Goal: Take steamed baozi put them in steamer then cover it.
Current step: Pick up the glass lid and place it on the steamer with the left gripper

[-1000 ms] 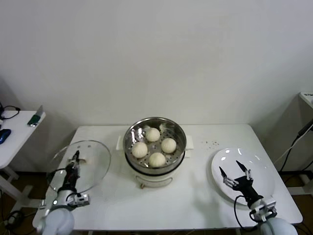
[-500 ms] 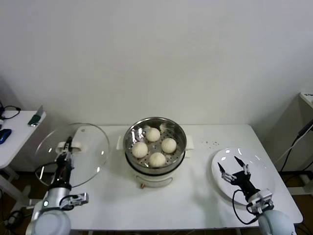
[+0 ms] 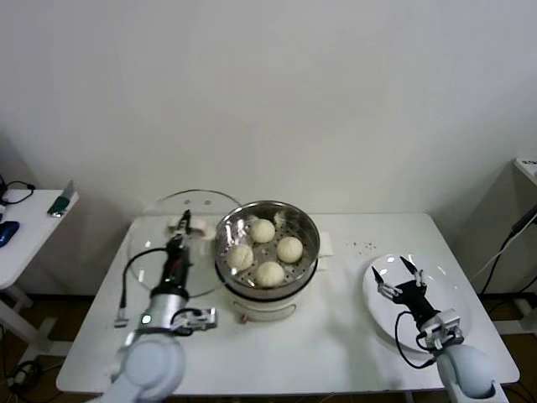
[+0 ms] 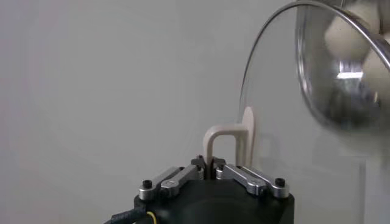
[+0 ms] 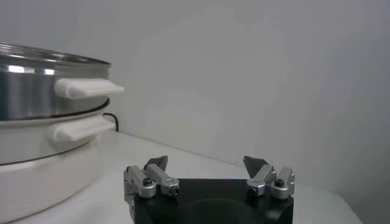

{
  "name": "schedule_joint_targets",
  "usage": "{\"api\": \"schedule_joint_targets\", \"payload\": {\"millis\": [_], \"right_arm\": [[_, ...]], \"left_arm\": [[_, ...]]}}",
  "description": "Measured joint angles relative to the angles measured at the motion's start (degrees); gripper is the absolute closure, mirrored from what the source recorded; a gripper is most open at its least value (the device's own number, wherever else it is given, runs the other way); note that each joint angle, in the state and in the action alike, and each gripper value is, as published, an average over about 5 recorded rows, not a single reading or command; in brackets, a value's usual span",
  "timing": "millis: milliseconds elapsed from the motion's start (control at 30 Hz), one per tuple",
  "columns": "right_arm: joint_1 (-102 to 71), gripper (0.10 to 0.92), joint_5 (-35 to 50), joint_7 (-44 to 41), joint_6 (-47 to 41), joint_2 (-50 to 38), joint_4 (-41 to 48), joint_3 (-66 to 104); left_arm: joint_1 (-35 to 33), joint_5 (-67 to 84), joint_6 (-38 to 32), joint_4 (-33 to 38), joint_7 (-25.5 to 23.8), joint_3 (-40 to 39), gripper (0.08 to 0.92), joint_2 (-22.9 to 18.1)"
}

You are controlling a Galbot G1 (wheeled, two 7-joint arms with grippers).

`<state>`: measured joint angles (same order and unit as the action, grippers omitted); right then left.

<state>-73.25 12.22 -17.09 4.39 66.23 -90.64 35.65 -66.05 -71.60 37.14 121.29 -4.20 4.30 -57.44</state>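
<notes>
Left gripper [image 3: 182, 227] clamped tight on the cream loop handle [image 4: 226, 141] of the glass lid [image 3: 186, 243]; lid held tilted in the air just left of the steamer [image 3: 266, 243], its right edge overlapping the steamer rim in head view, not seated on it; right gripper [image 3: 401, 274] hangs over the white plate [image 3: 419, 304] at the table's right, jaws spread wide, holding nothing; plate well apart from the steamer; white table [image 3: 327, 336] under everything; steamer sits mid-table, steel basket on the cream pot base, side handles [image 5: 85, 88] showing in right wrist view; four steamed baozi [image 3: 268, 273] inside the basket on the perforated floor, clustered close together; steamer uncovered; small dark specks [image 3: 365, 246] on the table behind the plate.
</notes>
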Motion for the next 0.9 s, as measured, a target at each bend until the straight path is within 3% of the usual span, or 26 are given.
{"api": "schedule_joint_targets", "payload": {"millis": [367, 667, 900], "right_arm": [[0.02, 0.203, -1.78, 0.22, 0.38, 1.2, 0.16, 1.0], [-0.45, 0.203, -2.46, 0.23, 0.93, 1.45, 0.44, 1.96], [-0.39, 0.203, -2.74, 0.23, 1.04, 1.54, 0.54, 2.19]], "left_arm": [[12.14, -4.72, 4.84, -6.24, -8.29, -13.32, 0.855, -8.11], [16.16, -8.35, 5.09, -12.91, -11.1, -16.31, 0.855, -15.55], [17.51, -9.8, 5.07, -16.75, -12.47, -16.83, 0.855, -18.71]]}}
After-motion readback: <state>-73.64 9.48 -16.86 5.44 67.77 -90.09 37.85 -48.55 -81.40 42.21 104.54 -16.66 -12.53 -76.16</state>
